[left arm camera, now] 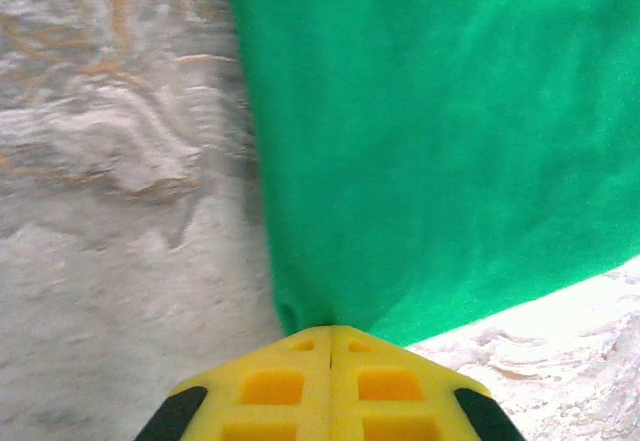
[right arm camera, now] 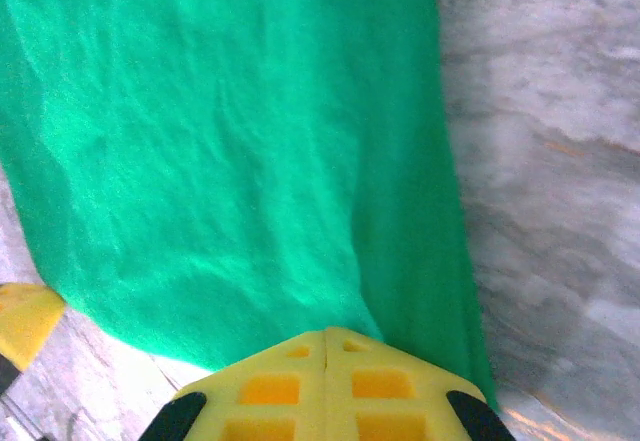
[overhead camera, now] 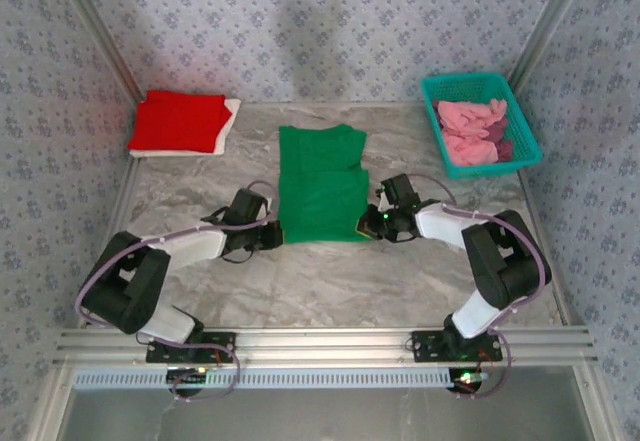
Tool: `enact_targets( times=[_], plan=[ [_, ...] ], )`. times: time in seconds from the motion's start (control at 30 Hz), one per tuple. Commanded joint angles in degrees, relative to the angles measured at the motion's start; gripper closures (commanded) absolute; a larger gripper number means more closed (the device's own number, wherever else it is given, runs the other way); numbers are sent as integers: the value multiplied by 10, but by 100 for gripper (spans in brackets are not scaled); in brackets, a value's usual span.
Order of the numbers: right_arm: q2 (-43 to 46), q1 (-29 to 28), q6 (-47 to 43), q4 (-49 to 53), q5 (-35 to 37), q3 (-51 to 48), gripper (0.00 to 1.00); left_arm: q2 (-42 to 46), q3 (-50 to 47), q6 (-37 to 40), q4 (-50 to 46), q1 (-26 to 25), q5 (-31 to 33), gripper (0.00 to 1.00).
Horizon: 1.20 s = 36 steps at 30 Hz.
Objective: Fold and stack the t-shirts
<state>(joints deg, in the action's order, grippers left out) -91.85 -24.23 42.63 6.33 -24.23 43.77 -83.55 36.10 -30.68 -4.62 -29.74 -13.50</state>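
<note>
corners of the green t-shirt (overhead camera: 320, 186), flat at mid-table, are pinched: left gripper (overhead camera: 277, 234) on the near-left, right gripper (overhead camera: 367, 223) on the near-right. bare table (overhead camera: 330, 281) flanks both side edges.

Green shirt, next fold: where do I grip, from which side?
On the green shirt, take the two near corners, low from the near edge: it lies flat, a long rectangle. The left gripper and right gripper are shut there.
</note>
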Motion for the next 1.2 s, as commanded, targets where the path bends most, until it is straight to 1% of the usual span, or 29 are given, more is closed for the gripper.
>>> enact_targets(
  times=[0.0, 0.07, 0.13, 0.17, 0.2, 0.23, 0.3, 0.33, 0.37, 0.47, 0.77, 0.87, 1.0, 1.17],
  plan=[
    [31, -1, -29, 98, 20, 26, 91, 42, 12, 4, -36, 1, 8, 88],
    [44, 7, -28, 118, 31, 25, 76, 54, 8, 1, -32, 3, 4, 77],
    [49, 16, -28, 118, 29, 19, 67, 51, 6, 1, -33, 6, -1, 76],
    [48, 21, -28, 122, 27, 17, 63, 45, 5, 2, -31, 8, -10, 73],
    [47, 25, -29, 122, 23, 17, 60, 40, 5, 5, -30, 11, -18, 68],
    [44, 27, -29, 122, 19, 15, 60, 32, 6, 3, -30, 11, -22, 66],
    [41, 30, -32, 123, 19, 13, 59, 22, 4, 0, -21, 11, -33, 65],
    [39, 30, -34, 122, 18, 13, 59, 17, 3, -3, -15, 12, -37, 62],
    [36, 31, -35, 122, 17, 14, 59, 13, 3, -5, -8, 12, -41, 61],
    [23, 35, -39, 113, 6, 19, 59, 3, 7, -6, 0, 12, -47, 60],
    [-21, 24, -33, 72, -18, 23, 58, -17, 7, -6, 15, 12, -53, 60],
    [-28, 17, -27, 59, -25, 24, 60, -23, 7, -8, 23, 12, -55, 60],
    [-21, 6, -14, 51, -23, 30, 63, -32, 7, -10, 33, 12, -60, 60],
    [-12, 0, -3, 62, -10, 38, 65, -39, 8, -12, 35, 11, -65, 61]
  ],
)
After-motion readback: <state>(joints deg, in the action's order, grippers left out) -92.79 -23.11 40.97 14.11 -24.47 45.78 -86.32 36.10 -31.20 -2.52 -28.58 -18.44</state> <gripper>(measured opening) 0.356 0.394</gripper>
